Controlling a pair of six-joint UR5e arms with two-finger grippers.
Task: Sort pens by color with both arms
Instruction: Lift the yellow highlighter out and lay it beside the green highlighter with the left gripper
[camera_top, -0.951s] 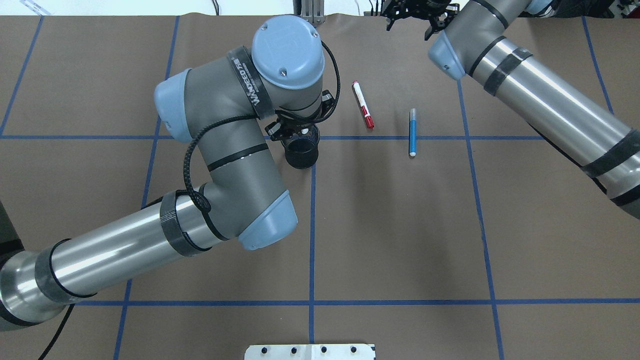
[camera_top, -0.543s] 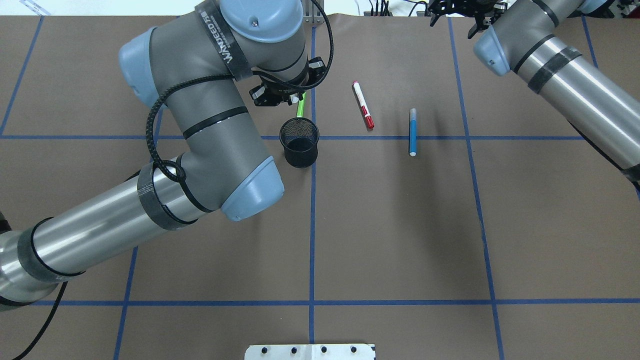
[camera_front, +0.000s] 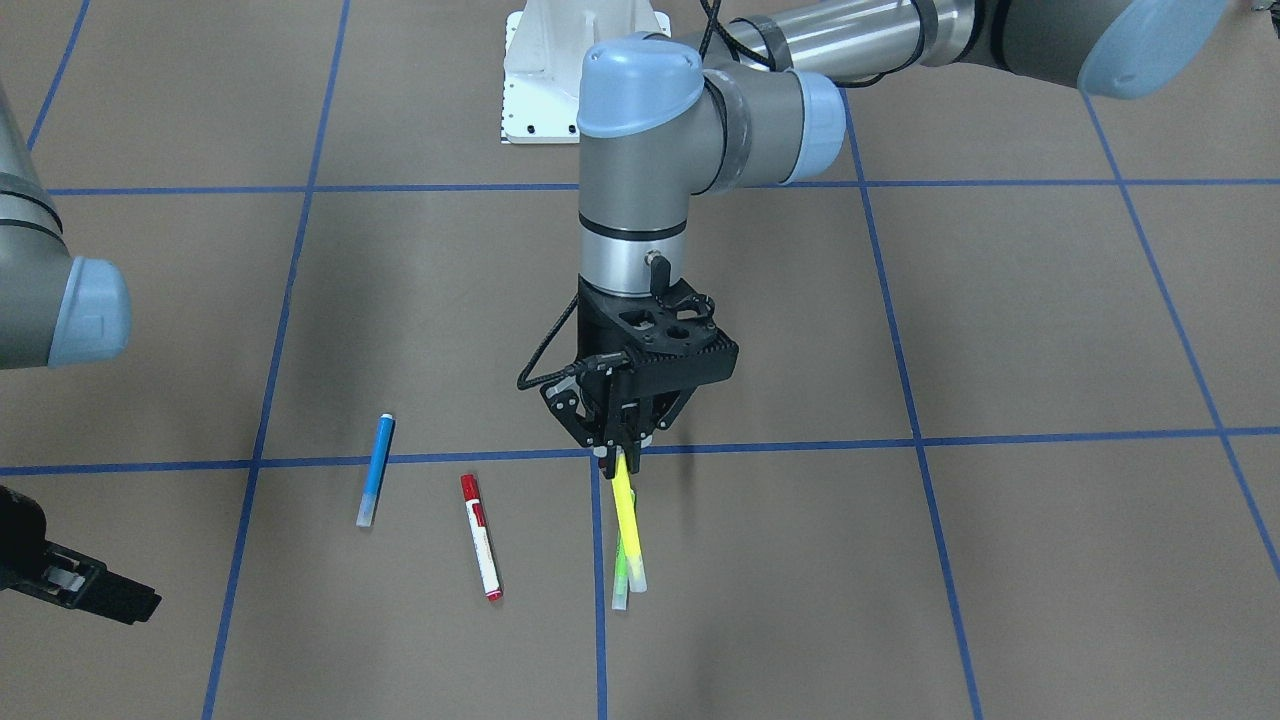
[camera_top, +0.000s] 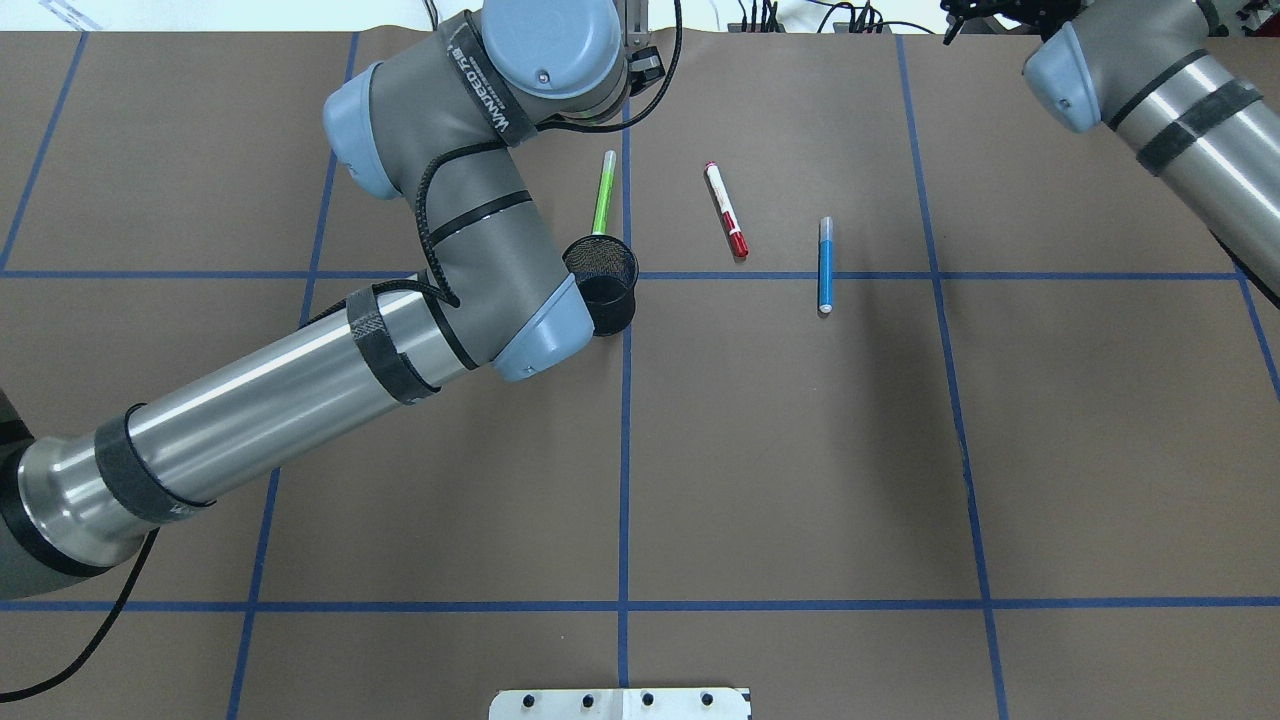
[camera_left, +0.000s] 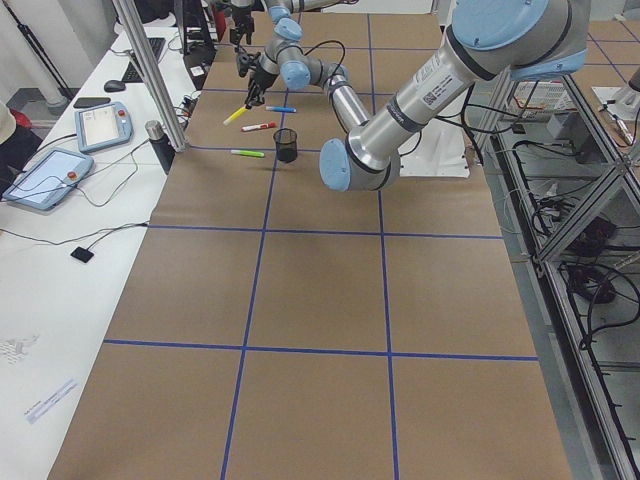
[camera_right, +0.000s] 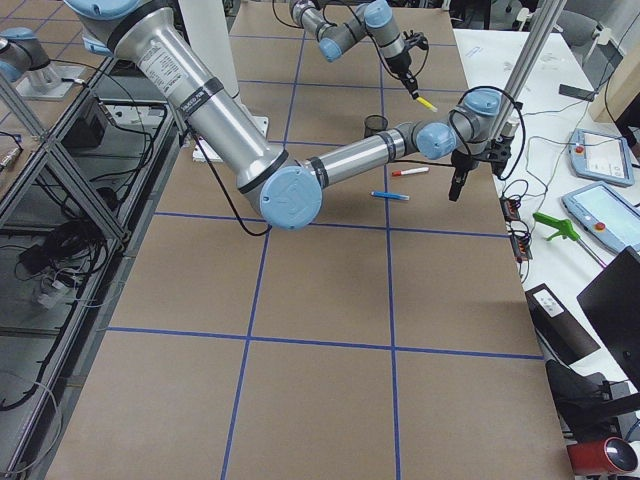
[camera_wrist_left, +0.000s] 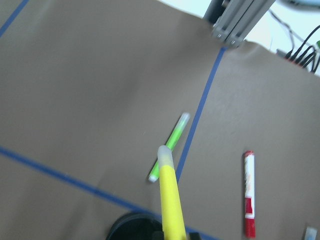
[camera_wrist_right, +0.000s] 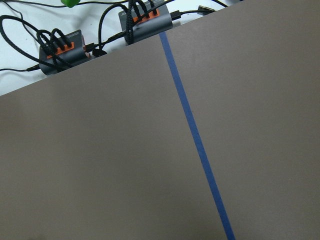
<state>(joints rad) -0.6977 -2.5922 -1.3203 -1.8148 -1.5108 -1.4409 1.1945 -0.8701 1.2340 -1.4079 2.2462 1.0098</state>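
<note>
While left claw (camera_front: 616, 452) grips yellow pen (camera_front: 627, 520), right claw (camera_front: 108, 598) near edge (camera_top: 300, 32).

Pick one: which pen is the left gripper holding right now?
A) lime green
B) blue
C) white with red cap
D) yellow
D: the yellow pen hangs from the closed left gripper, while the lime green pen, the red-capped pen and the blue pen lie flat on the table.
</note>
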